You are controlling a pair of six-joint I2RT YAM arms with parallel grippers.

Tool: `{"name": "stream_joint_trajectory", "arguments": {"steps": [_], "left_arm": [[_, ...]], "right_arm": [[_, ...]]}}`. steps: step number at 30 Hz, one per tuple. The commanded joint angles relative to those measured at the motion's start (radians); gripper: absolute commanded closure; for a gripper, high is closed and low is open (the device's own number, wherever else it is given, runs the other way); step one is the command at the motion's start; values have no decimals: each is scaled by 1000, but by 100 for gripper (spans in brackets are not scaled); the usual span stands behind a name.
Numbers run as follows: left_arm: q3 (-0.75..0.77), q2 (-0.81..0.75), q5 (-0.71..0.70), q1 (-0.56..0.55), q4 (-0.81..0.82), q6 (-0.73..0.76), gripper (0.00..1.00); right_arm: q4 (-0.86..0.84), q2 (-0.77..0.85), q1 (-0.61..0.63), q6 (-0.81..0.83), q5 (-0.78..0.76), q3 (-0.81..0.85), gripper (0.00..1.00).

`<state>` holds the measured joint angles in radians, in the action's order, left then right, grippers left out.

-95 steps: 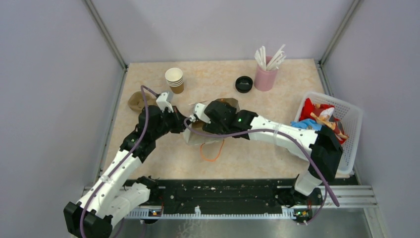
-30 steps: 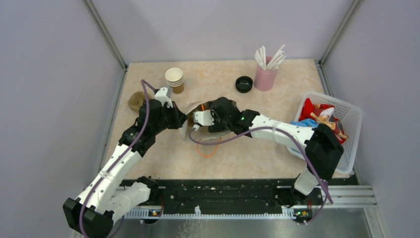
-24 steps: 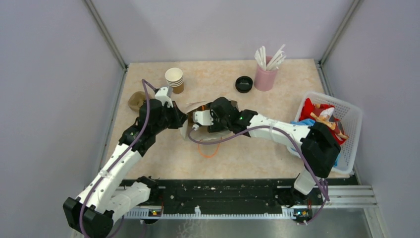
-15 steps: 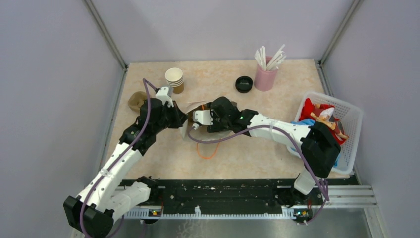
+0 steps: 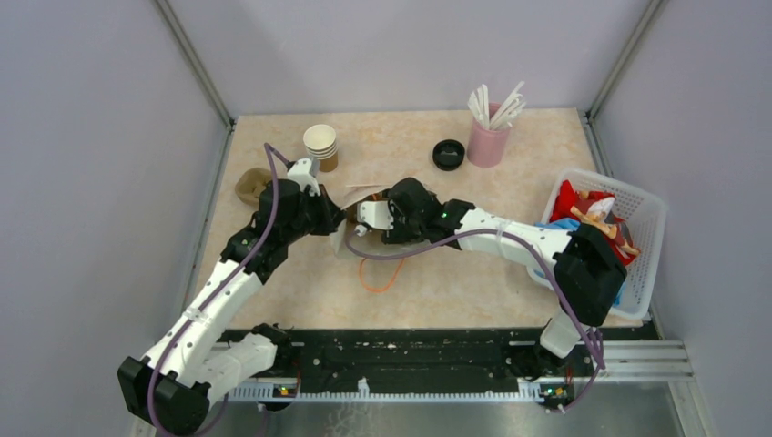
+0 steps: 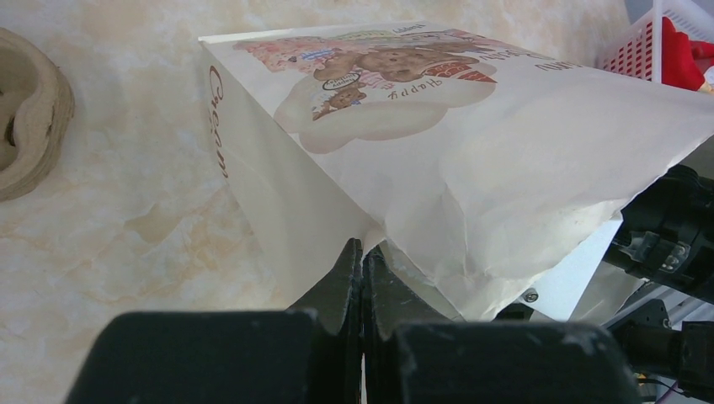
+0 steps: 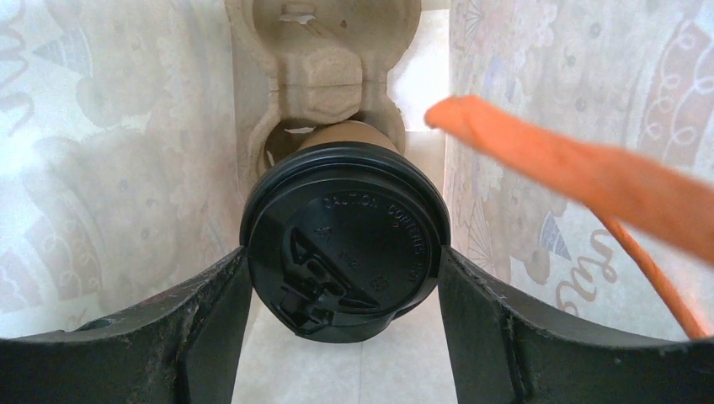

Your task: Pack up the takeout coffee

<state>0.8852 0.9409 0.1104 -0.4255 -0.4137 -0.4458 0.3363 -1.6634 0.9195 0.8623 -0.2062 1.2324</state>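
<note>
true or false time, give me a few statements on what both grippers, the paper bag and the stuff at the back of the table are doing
1. The right gripper grips the brown paper cup with a round black plastic lid. True.
2. The left gripper hangs open. False: it is shut on the edge of the white printed paper bag.
3. A moulded pulp cup carrier lies inside the bag, beyond the cup. True.
4. The pink holder of white straws has tipped over. False: it stands upright.
5. The loose black lid sits in the basket. False: it lies on the table beside the pink holder.
</note>
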Motion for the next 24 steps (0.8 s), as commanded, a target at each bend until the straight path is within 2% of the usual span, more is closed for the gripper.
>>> {"name": "stream_joint_trajectory", "arguments": {"steps": [1, 8, 16, 20, 24], "left_arm": [[32, 11, -8, -3, 9, 13, 100], [33, 18, -10, -2, 15, 13, 100], [34, 18, -9, -2, 15, 16, 100], [33, 20, -6, -4, 19, 13, 100], [36, 19, 1, -3, 18, 12, 100]], "right_arm": [[53, 38, -3, -34, -55, 69, 30], [140, 50, 58, -65, -68, 164, 30], [216, 67, 106, -143, 54, 191, 30], [174, 51, 114, -152, 63, 153, 30], [60, 15, 114, -138, 27, 77, 31]]}}
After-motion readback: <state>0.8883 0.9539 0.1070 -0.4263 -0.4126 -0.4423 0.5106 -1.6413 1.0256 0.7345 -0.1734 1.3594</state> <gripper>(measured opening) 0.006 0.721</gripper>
